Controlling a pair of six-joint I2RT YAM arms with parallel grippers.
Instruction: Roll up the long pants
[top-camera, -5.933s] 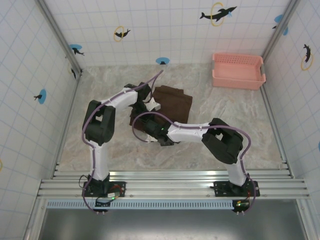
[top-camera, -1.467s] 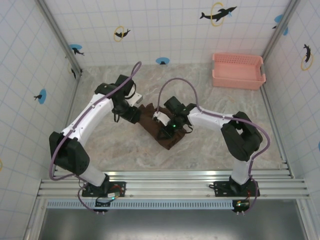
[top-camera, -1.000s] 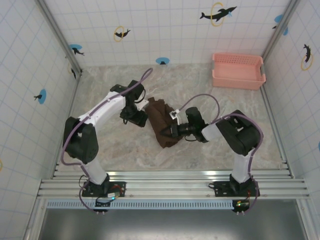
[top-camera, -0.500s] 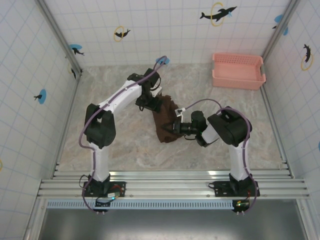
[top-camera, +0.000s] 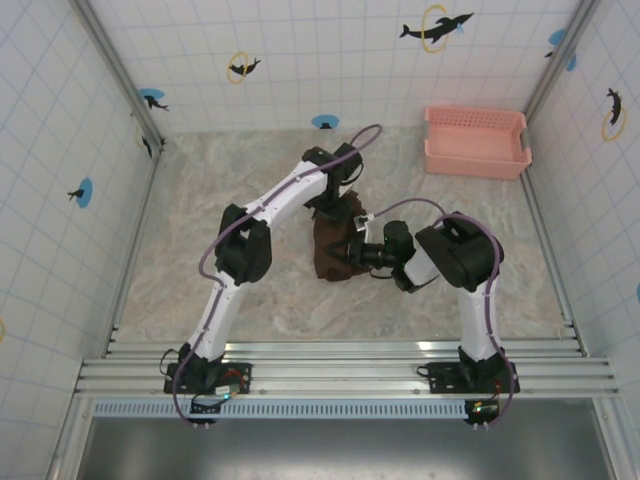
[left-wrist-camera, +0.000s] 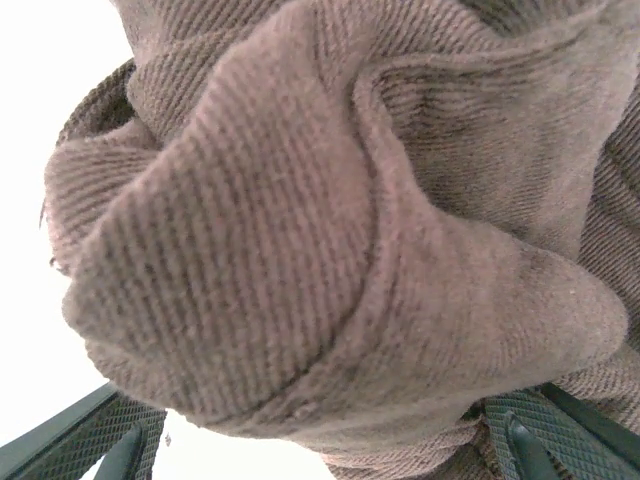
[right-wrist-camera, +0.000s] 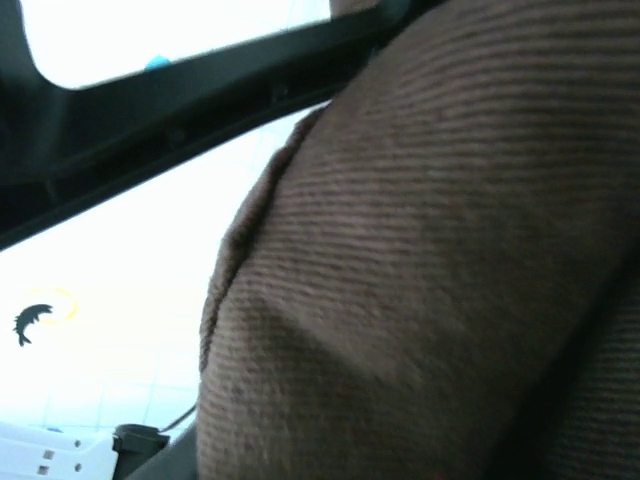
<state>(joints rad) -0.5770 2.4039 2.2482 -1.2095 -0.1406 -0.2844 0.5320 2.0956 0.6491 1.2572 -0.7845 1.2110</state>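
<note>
Top view: the pants (top-camera: 335, 255) lie as a dark brown bundle in the middle of the table (top-camera: 200, 260), well apart from the pink basket (top-camera: 476, 112) in the far right corner; the L gripper (top-camera: 333, 205) is at the far end of the bundle and the R gripper (top-camera: 352, 250) at its right side, both on the cloth.

L wrist view: ribbed cloth is bunched in thick folds just before the camera; the fingers (left-wrist-camera: 560, 430) stand wide apart at the two lower corners w/ the bundle between them; if they press on it, I cannot tell.

R wrist view: cloth very near and blurred; one dark finger (right-wrist-camera: 150, 115) crosses the top left; how far this gripper is open, and if it holds sth., I cannot tell.
</note>
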